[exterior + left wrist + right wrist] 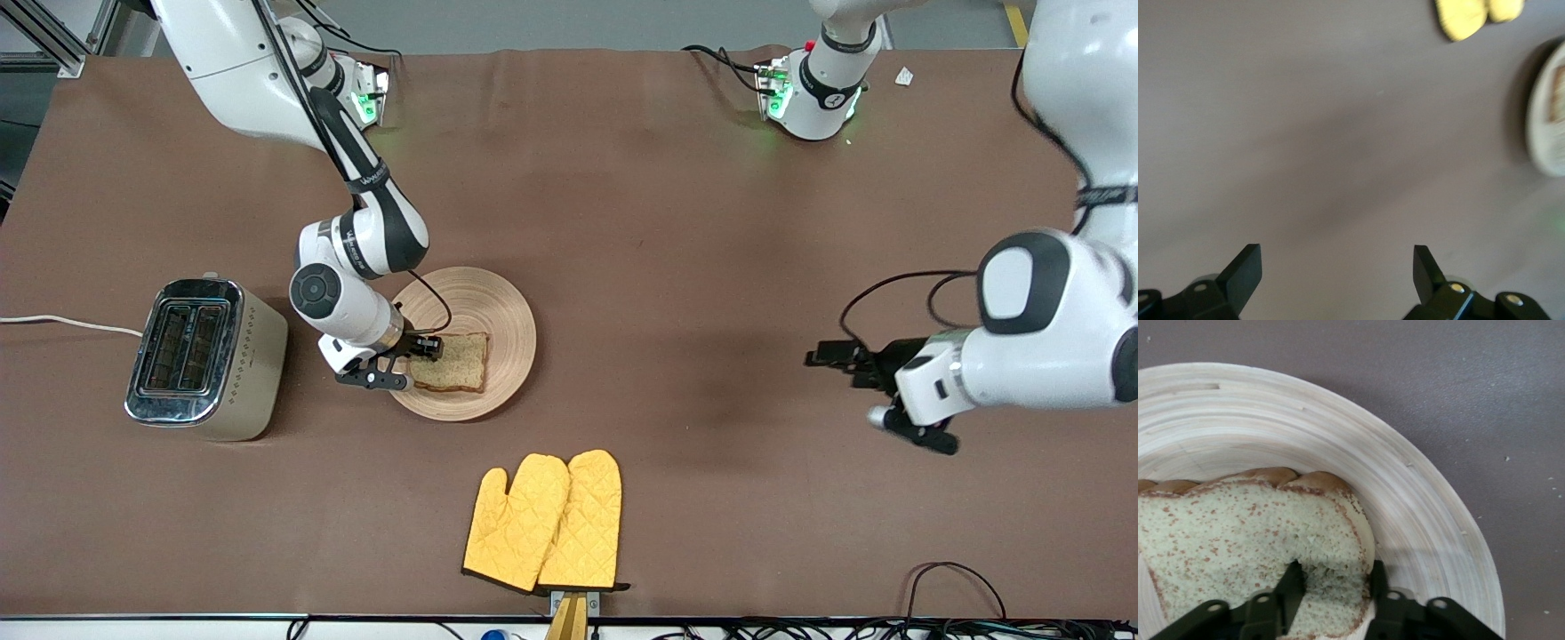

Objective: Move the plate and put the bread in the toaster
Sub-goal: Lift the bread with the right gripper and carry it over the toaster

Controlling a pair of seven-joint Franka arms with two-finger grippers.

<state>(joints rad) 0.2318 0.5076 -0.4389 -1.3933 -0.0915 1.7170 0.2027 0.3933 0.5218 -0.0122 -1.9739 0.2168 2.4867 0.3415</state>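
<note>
The right gripper (411, 363) is closing on the bread (453, 362) on the plate (498, 307), so finish closing, then lift gently toward the toaster (203, 358); the left gripper (845, 356) is moving, fingers apart.

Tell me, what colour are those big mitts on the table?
The oven mitts are bright yellow with a quilted diamond pattern, best seen in the front view.

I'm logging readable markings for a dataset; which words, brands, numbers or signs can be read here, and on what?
None can be read for certain.
Right arm link: a small white line of print, too small to read.
Toaster: only a dot pattern, no words.
Plate, bread, oven mitts: no text.
</note>
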